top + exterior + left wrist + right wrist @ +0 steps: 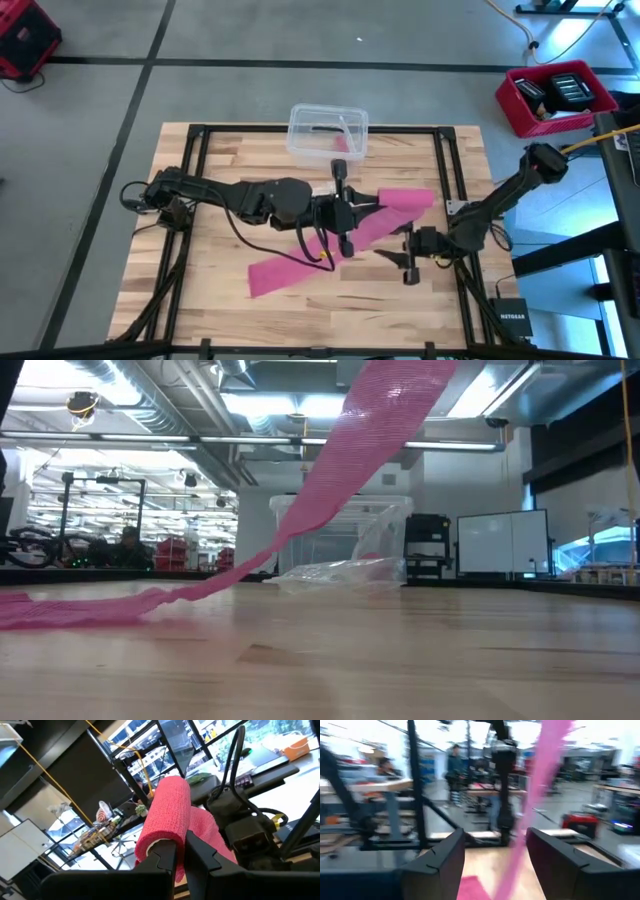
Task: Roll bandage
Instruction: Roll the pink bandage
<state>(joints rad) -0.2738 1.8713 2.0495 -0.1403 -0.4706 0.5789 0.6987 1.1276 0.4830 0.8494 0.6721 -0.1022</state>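
Observation:
The pink bandage is partly rolled. Its roll is held up over the table's middle by my left gripper, which is shut on it. From the roll the loose strip slants down to the table, and its free end lies flat toward the near left. My right gripper stands open just to the right of the strip, touching nothing. In the right wrist view the strip shows beyond its spread fingers. My left gripper pinches the roll's near end between its two fingers. The fingers reach in level from the table's left. The roll is lifted clear of the table. The unrolled strip hangs from it, sloping down to its free end on the wood.
A clear plastic box stands at the table's far edge, with a crumpled clear wrapper in front of it. Black frame rails run along the table's sides. A red bin sits on the floor beyond the right edge.

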